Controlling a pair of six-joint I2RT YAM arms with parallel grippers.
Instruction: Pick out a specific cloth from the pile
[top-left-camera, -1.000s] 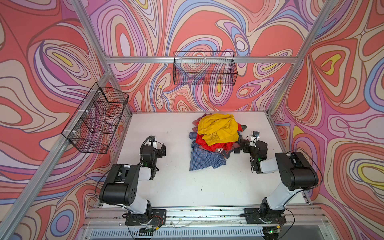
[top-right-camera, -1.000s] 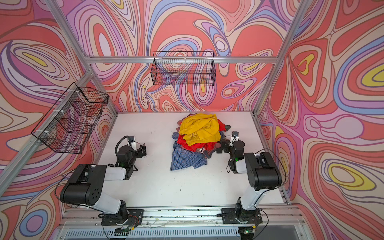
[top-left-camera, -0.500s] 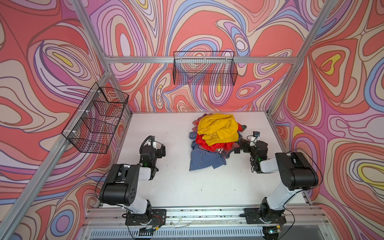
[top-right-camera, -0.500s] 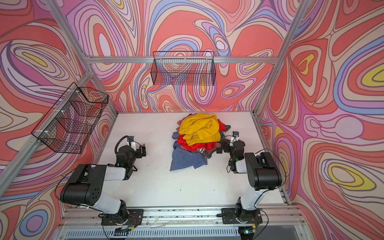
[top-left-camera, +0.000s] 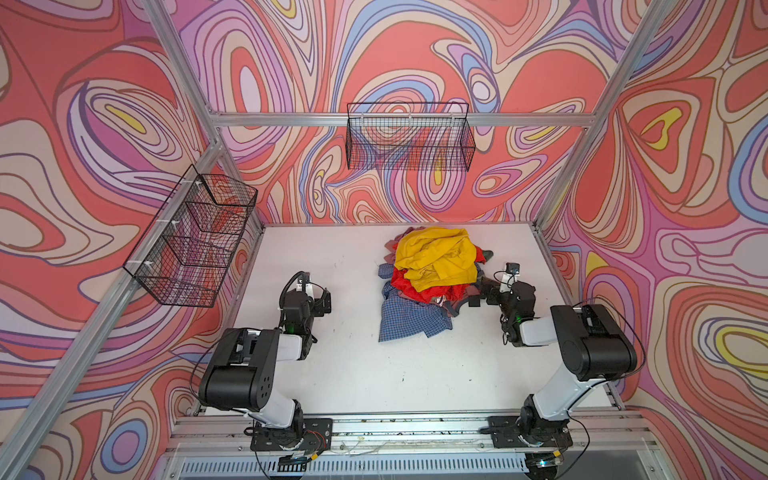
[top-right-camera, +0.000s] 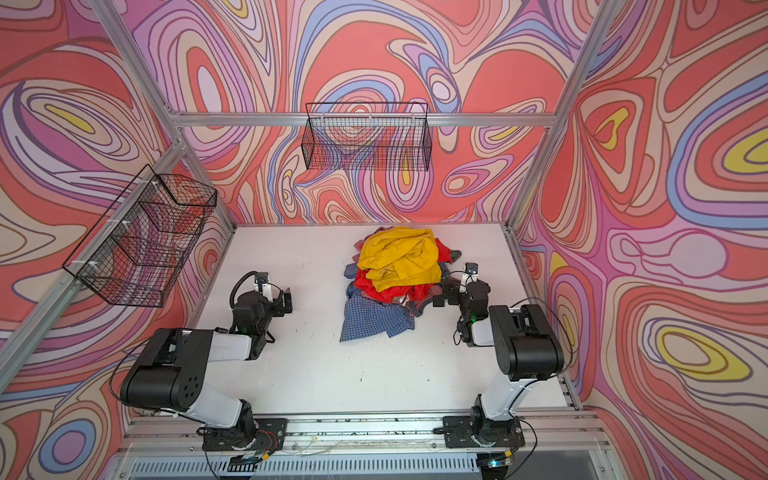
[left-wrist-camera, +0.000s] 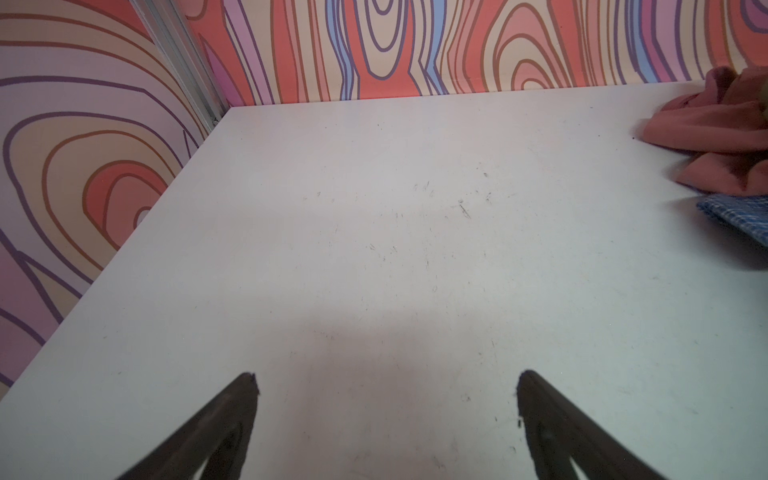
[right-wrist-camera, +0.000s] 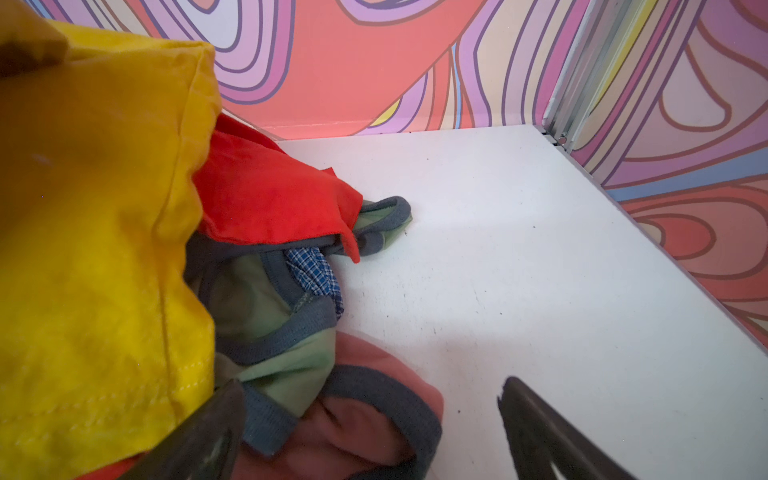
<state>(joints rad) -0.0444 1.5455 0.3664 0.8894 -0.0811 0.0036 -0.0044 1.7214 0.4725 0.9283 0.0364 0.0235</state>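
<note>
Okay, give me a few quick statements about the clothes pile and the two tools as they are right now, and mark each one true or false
1. The yellow garment lies on top of the pile. True.
2. The left tool is closed on the blue checked shirt. False: the left tool is open over bare table, well apart from the shirt and the rest of the pile.
3. The right tool is open at the pile's edge, right by the pink cloth. True.
4. The pink cloth hangs in the air, clear of the pile. False: it lies low at the pile's edge, partly under the other clothes.
</note>
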